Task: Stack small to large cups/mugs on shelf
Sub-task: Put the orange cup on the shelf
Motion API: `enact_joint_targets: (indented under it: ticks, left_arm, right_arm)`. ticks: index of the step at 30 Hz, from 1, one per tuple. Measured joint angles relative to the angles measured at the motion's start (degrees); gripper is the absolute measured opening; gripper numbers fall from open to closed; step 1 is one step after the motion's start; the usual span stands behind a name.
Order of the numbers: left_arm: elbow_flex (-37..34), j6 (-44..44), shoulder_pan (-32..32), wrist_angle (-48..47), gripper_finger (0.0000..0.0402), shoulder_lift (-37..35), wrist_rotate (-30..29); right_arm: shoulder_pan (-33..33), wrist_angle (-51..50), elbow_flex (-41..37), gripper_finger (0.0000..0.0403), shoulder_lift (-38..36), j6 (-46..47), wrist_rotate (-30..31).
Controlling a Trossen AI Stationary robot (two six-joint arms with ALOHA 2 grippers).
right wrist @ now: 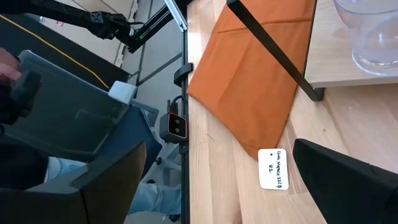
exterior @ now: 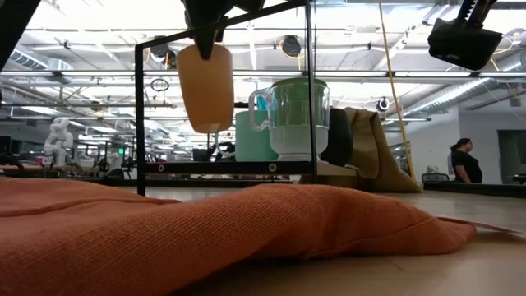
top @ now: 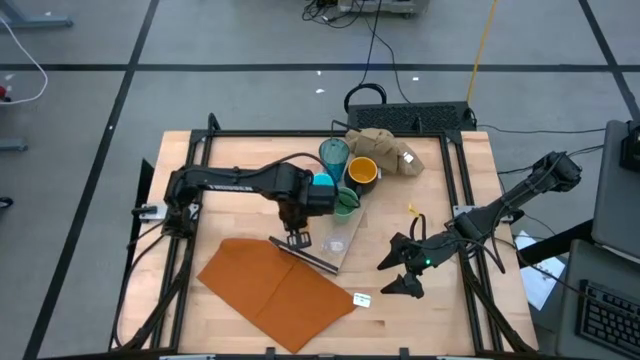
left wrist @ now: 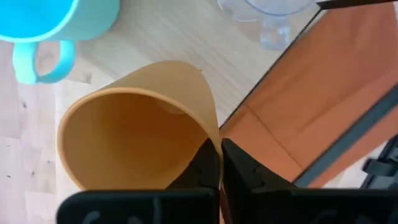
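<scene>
Left end effector (left wrist: 219, 163) pinches orange cup (left wrist: 140, 121) rim, apparently above shelf (top: 345, 240); right spread wide.

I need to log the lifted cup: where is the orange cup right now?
The orange cup hangs in the left gripper, pinched by its rim above the shelf. In the low view it hangs clear of the board, beside the clear glass.

— Any way in to the long pale wooden shelf (top: 345, 240)?

— The far end's crowded: tall teal tumbler (top: 334, 155), dark yellow-lined mug (top: 362, 172), light blue mug (top: 323, 185), green cup (top: 345, 201), with a tan cloth lump (top: 385, 150) just behind.

— And nearer?

— The clear glass (top: 335, 243) stands there alone. The orange-brown flat sheet (top: 275, 290) lies against the shelf's near end; on the right, bare tabletop (top: 385, 225).
</scene>
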Motion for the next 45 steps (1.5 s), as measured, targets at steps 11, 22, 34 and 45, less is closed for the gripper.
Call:
enact_joint_targets:
  ticks: [11,22,34,45]
  left_arm:
    - [0.0,2.5,1.2,-0.3,0.0001,2.1,1.4]
    - [0.0,4.9,1.3,0.7,0.0001,4.7,2.8]
    - [0.0,4.8,1.4,1.7,0.0004,4.8,3.2]
    - [-0.6,4.1,1.2,3.4,0.0003,4.7,5.5]
  right_arm:
    - [0.0,0.0,0.0,0.0400,0.0,0.0,0.0]
    - [0.0,-0.1,0.0,0.0400,0.0,0.2,0.1]
    - [0.0,0.0,0.0,0.0400,0.0,0.2,0.1]
    - [0.0,0.0,0.0,0.0400,0.0,0.2,0.1]
